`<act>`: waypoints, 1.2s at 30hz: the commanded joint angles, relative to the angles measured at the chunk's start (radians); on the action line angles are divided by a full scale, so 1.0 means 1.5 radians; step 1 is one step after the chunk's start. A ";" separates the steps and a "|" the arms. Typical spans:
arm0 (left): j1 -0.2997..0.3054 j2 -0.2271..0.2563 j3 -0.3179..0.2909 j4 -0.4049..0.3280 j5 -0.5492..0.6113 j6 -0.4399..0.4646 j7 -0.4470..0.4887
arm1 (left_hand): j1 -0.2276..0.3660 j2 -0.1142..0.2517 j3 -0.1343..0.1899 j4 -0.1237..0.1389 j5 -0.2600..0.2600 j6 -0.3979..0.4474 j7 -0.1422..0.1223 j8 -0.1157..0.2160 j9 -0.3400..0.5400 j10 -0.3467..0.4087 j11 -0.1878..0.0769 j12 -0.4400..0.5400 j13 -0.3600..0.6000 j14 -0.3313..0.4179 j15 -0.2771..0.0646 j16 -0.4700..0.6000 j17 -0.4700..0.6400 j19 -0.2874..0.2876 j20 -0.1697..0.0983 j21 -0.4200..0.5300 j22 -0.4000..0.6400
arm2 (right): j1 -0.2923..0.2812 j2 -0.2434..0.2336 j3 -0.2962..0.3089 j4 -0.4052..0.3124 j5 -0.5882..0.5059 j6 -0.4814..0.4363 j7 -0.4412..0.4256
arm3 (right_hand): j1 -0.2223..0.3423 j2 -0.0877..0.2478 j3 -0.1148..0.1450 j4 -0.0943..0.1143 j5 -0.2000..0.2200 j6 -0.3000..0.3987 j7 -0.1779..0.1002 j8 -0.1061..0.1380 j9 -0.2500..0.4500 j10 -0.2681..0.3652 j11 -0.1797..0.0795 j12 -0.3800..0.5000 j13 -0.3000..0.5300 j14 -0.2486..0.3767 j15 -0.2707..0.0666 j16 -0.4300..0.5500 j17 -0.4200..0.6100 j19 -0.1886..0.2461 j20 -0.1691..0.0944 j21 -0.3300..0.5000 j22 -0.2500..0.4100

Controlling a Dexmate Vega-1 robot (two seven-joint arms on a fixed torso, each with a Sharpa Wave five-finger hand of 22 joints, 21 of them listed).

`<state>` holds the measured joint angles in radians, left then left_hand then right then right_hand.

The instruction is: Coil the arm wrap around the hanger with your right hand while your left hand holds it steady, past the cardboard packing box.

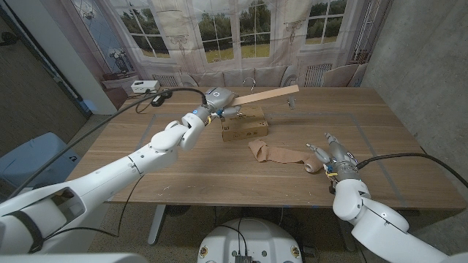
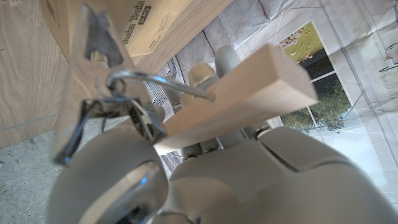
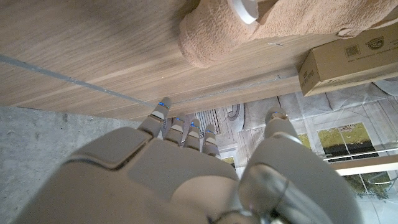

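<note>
My left hand (image 1: 212,102) holds a wooden hanger (image 1: 267,96) in the air above the far side of the cardboard packing box (image 1: 245,130). The hanger's bar slants up to the right. In the left wrist view the bar (image 2: 249,93) and its metal hook (image 2: 155,81) sit just past my fingers, with the box (image 2: 161,25) beyond them. The tan arm wrap (image 1: 276,153) lies crumpled on the table in front of the box, its rolled end (image 1: 313,162) to the right. My right hand (image 1: 333,155) stands beside that rolled end, fingers apart, holding nothing. From the right wrist, the wrap (image 3: 249,25) lies ahead of my fingertips (image 3: 180,127).
A white device (image 1: 144,86) sits at the table's far left edge, and a black cable (image 1: 157,98) runs along my left arm. A small metal clip piece (image 1: 291,100) hangs from the hanger's right end. The table (image 1: 183,175) carries faint tape lines.
</note>
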<state>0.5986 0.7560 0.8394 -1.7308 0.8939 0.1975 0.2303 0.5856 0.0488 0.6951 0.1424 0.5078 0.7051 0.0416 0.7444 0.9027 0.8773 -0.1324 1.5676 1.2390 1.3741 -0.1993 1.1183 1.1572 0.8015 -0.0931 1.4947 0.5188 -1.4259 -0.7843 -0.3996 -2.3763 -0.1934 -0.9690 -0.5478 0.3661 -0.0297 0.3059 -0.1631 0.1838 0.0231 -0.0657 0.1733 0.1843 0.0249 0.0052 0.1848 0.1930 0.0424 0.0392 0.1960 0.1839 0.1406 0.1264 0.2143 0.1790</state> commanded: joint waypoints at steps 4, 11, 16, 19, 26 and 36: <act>-0.012 -0.006 0.005 0.010 0.007 -0.004 -0.001 | -0.007 0.002 0.024 0.016 0.004 0.006 0.007 0.006 -0.001 -0.007 -0.012 0.004 0.003 0.005 0.001 0.001 0.001 -0.002 -0.032 0.004 0.000 | 0.062 -0.028 -0.075 -0.035 -0.004 -0.151 0.023 | 0.008 -0.015 -0.007 -0.002 0.009 -0.025 -0.007 -0.001 0.001 -0.017 0.008 -0.003 0.004 -0.008 0.008 -0.002 0.003 0.001 0.010 -0.001 0.002; -0.014 -0.006 0.007 0.013 0.009 -0.003 -0.001 | -0.008 0.002 0.025 0.016 0.004 0.005 0.008 0.007 -0.002 -0.005 -0.012 0.004 0.003 0.005 0.000 0.001 0.001 -0.003 -0.032 0.005 -0.001 | 0.094 -0.034 -0.107 -0.043 0.015 -0.194 0.033 | 0.012 -0.036 -0.017 -0.002 0.016 -0.037 -0.003 0.003 0.002 -0.023 0.029 0.000 0.004 0.004 0.020 0.003 0.003 0.010 0.021 0.001 0.002; -0.016 -0.007 0.008 0.014 0.009 -0.004 -0.001 | -0.009 0.002 0.026 0.015 0.004 0.005 0.007 0.008 -0.004 -0.005 -0.012 0.004 0.003 0.005 0.000 0.002 0.001 -0.003 -0.032 0.005 -0.002 | 0.131 -0.043 -0.145 -0.043 0.026 -0.227 0.042 | 0.013 -0.048 -0.024 0.000 0.021 -0.040 -0.002 0.006 0.002 -0.029 0.049 0.000 0.003 0.008 0.035 0.005 0.003 0.015 0.023 0.001 0.002; -0.017 -0.005 0.008 0.012 0.010 -0.005 -0.003 | -0.010 0.001 0.027 0.015 0.004 0.004 0.008 0.010 -0.003 -0.005 -0.012 0.004 0.003 0.005 0.000 0.002 0.001 -0.003 -0.032 0.006 -0.002 | 0.153 -0.054 -0.164 -0.044 0.037 -0.243 0.053 | 0.016 -0.053 -0.027 0.001 0.024 -0.041 -0.001 0.007 0.002 -0.040 0.042 -0.002 0.003 0.003 0.033 0.002 0.003 0.015 0.025 0.000 0.002; -0.016 -0.003 0.007 0.006 0.009 -0.005 -0.006 | -0.011 0.001 0.028 0.015 0.004 0.003 0.007 0.011 -0.004 -0.006 -0.012 0.004 0.003 0.005 0.000 0.002 0.002 -0.003 -0.032 0.007 -0.003 | 0.214 -0.084 -0.213 -0.054 0.067 -0.285 0.082 | 0.030 -0.059 -0.031 0.003 0.035 -0.062 -0.016 0.005 0.002 -0.067 0.023 -0.004 0.002 -0.021 0.020 -0.005 0.004 0.006 0.027 -0.005 0.002; -0.017 -0.004 0.006 0.010 0.006 -0.010 -0.005 | -0.012 0.001 0.030 0.015 0.004 0.003 0.008 0.013 -0.006 -0.005 -0.012 0.004 0.003 0.005 0.000 0.003 0.002 -0.004 -0.032 0.009 -0.004 | 0.229 -0.100 -0.242 -0.060 -0.081 -0.285 0.226 | 0.040 -0.056 -0.030 0.003 0.041 -0.065 -0.015 0.007 0.002 -0.075 0.027 -0.004 0.002 -0.025 0.024 -0.005 0.004 0.005 0.023 -0.005 0.002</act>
<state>0.5763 0.7498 0.8497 -1.7178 0.9069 0.1898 0.2238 0.5694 0.0464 0.7035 0.1342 0.5077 0.7052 0.0415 0.7551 0.8935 0.8790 -0.1341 1.5665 1.2387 1.3756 -0.1978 1.1183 1.1575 0.8016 -0.0930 1.5017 0.5096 -1.1336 -0.9055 -0.6933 -2.4574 -0.1181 -1.3602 -0.4228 0.4138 -0.1137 0.2621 -0.1600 0.2371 -0.0648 -0.0842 0.1777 0.1841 -0.0777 0.0422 0.1810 0.1929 0.0137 0.0713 0.1883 0.1837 0.1531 0.1598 0.2069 0.1791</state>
